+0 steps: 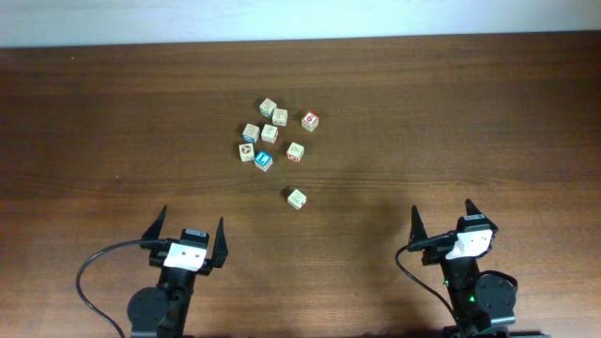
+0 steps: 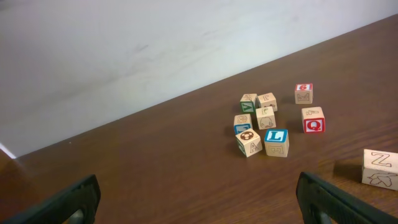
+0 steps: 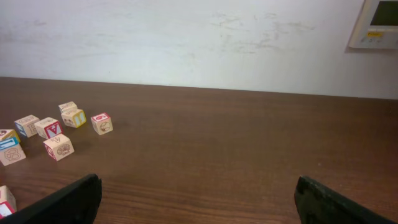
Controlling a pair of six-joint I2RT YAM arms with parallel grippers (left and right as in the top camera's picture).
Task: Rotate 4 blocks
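- table [image 1: 113, 113]: dark wood grain, fills the overhead view; a pale wall [image 2: 124, 50] stands behind its far edge.
- left gripper [image 1: 192, 218]: fingers spread wide with nothing between them, at the near edge of the table, touching no block.
- right gripper [image 1: 441, 208]: also spread wide and empty, well apart from every block.
- blocks [image 1: 270, 133]: a loose cluster of eight small pale wooden cubes, plus one stray. The cluster lies ahead of the left gripper and to its right, and ahead of the right gripper and well to its left.
- lone block [image 1: 297, 198]: the stray, set apart from the cluster on the side nearer both grippers. It is ahead and right of the left gripper (a Z shows on it at the right edge of the left wrist view).
- blue-faced block [image 1: 264, 161]: on the cluster's near edge, a white L on its blue top. Just beside it, on the left gripper's left, is a block with a round brown picture [image 2: 249, 142] on top.
- Q block [image 2: 313, 119]: right of the blue one as the left gripper sees it, its red Q side turned toward that gripper.
- red-bordered cube [image 1: 310, 121]: at the far right corner of the cluster from the left gripper, marked with a 6.
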